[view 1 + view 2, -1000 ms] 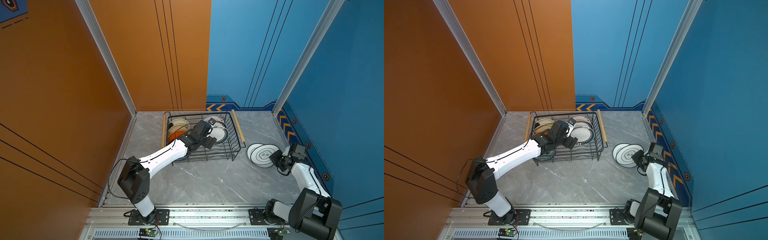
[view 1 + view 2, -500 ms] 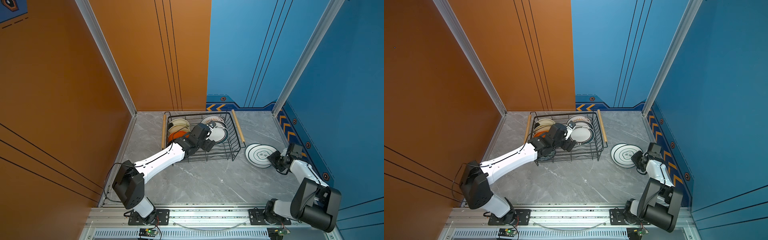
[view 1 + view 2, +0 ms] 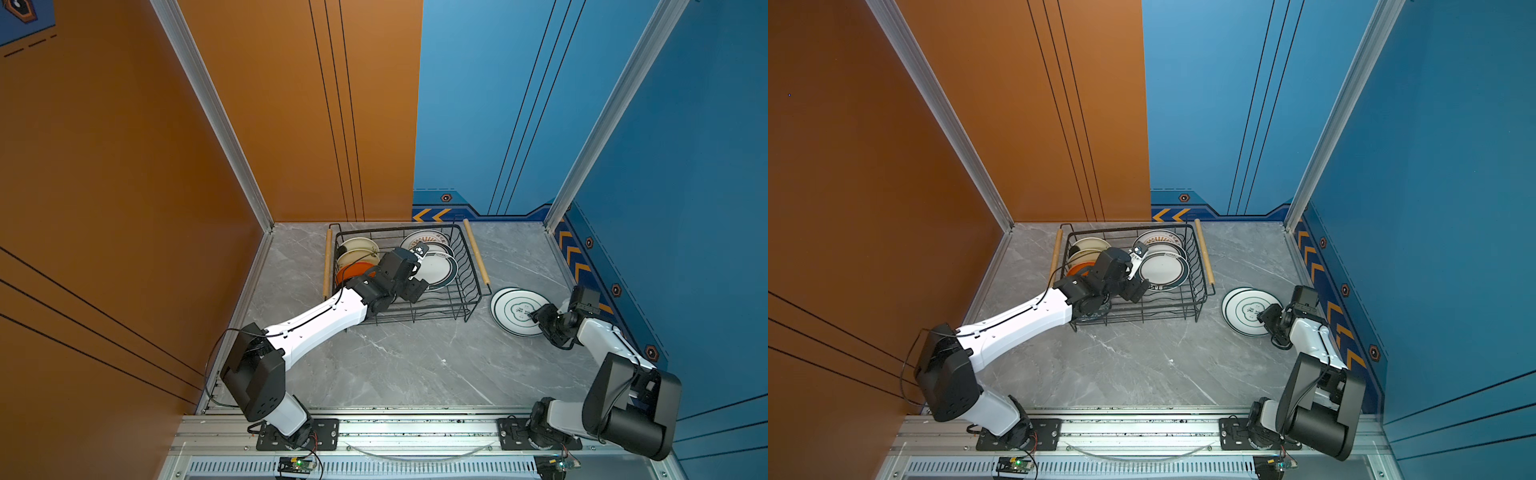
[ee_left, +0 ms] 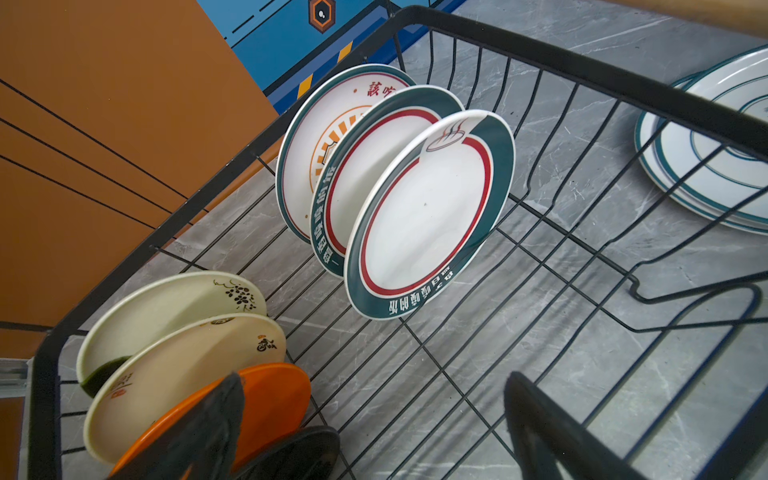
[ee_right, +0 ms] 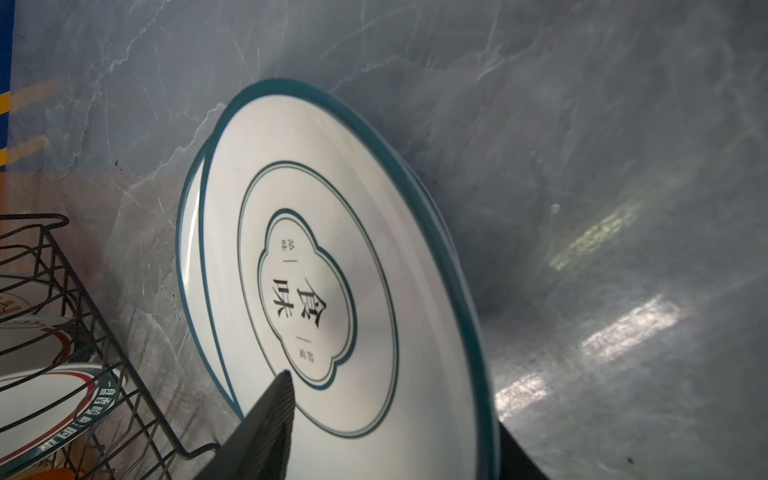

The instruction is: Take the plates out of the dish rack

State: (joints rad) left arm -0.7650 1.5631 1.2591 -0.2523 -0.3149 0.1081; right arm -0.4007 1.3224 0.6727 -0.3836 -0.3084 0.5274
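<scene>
The black wire dish rack (image 3: 432,318) (image 3: 1158,318) stands at the back of the table. Three white plates with dark green rims (image 4: 428,216) stand upright at its right end. Two cream plates (image 4: 166,307), an orange plate (image 4: 270,399) and a black plate (image 4: 299,449) lean at its left end. My left gripper (image 3: 417,269) (image 4: 374,376) hangs open inside the rack between the two rows, holding nothing. Right of the rack, two white plates (image 3: 515,309) (image 5: 324,270) lie stacked on the table. My right gripper (image 3: 536,316) (image 5: 395,401) straddles the top plate's near rim, jaws apart.
The rack's wooden handles (image 3: 477,257) stick out at its ends. An orange wall bounds the left, an orange and blue wall the back, and a blue wall the right, close behind my right arm. Bare grey marble table (image 3: 415,365) lies in front of the rack.
My right gripper has opened from shut and the plate it held now lies on the other plate on the table. My left gripper shifted slightly inside the rack, still open.
</scene>
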